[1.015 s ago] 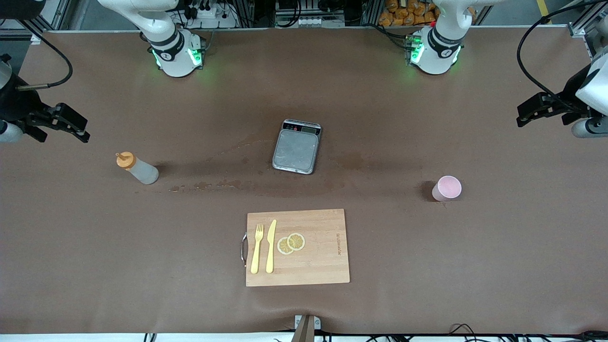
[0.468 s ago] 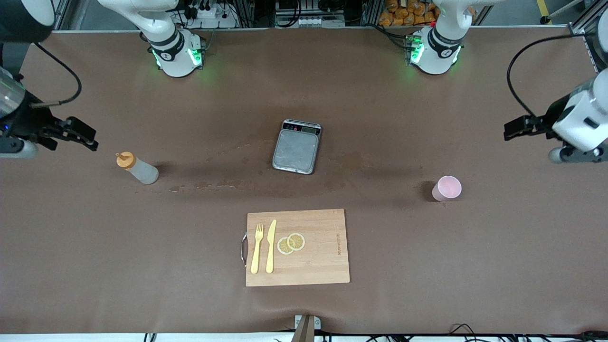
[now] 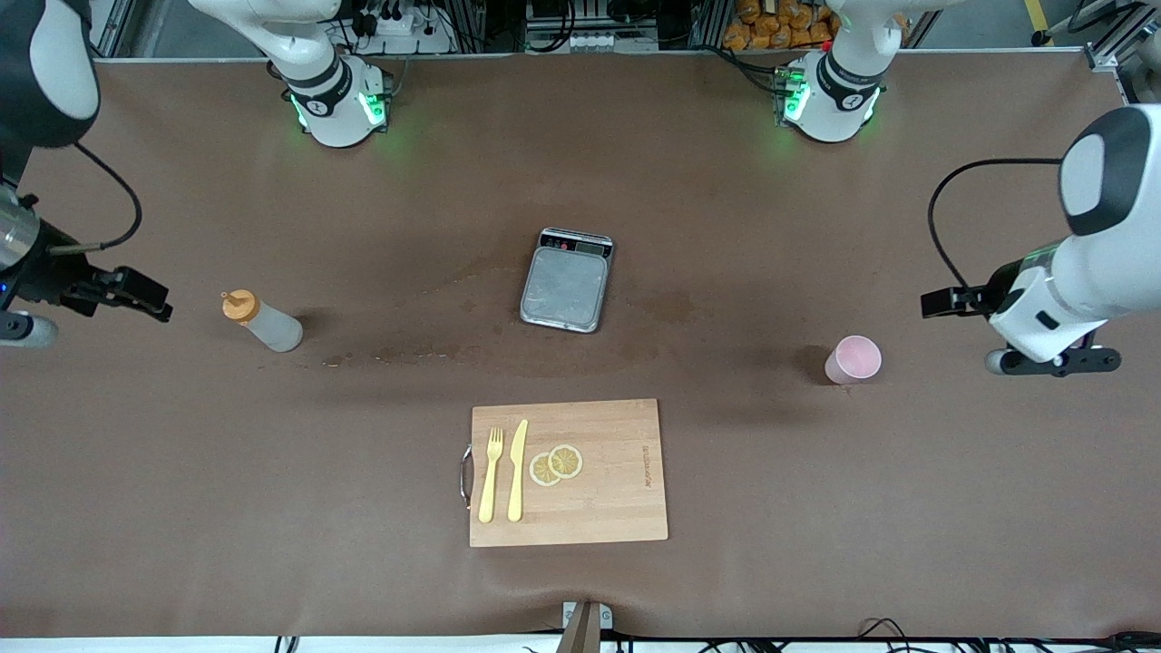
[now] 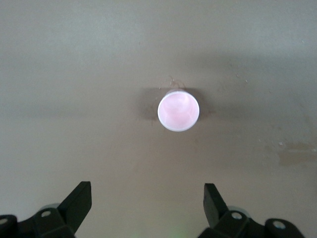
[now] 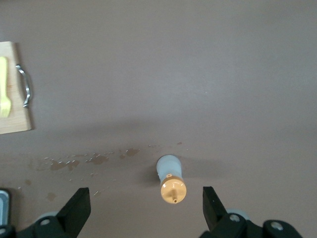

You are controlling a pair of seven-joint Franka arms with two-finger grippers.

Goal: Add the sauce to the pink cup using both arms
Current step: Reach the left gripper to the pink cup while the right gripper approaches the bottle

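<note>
While both arms are held above the table, the left gripper is seen with its fingers spread wide, over bare table near the pink cup, which stands upright toward the left arm's end. The right gripper, likewise spread, is held near the upright sauce at the right arm's end; neither is touched.

Matt brown table, wooden board, dull metal scale, translucent plastic sauce.
</note>
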